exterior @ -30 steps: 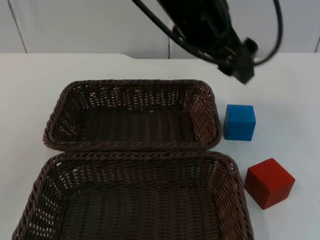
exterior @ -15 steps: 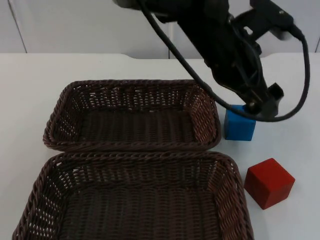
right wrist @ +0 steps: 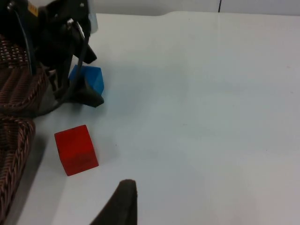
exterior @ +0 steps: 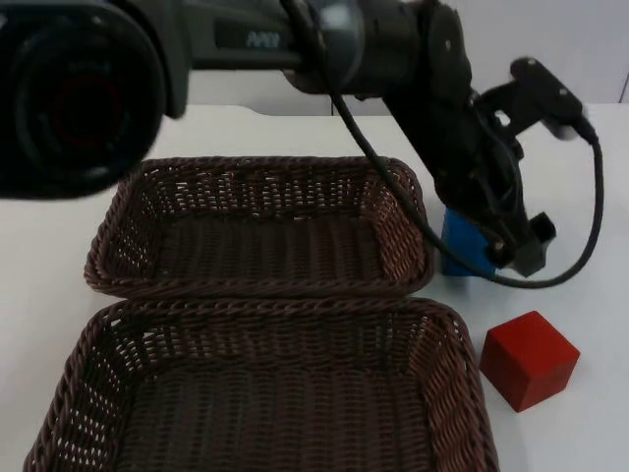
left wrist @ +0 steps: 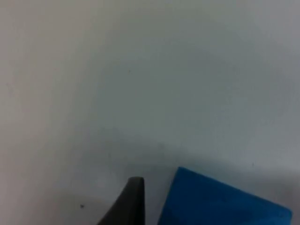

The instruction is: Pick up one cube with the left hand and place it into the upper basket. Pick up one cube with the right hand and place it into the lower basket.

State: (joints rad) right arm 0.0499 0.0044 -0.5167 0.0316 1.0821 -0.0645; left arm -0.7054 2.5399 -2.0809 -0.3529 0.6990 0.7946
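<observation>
Two baskets: upper basket (exterior: 260,226) lying toward the wall, lower basket (exterior: 265,388) lying nearer the camera, rims touching.
Blue cube (exterior: 462,248): sitting on the table (exterior: 59,177) just right of the upper basket, partly covered by the left arm.
Red cube (exterior: 528,359): resting just right of the lower basket, apart from the blue one.
Left gripper (exterior: 511,246): reaching across the upper basket, hanging at the blue cube; fingers open.
Right gripper (right wrist: 123,201): waiting over bare table, near the red cube; finger state impossible to tell.
</observation>
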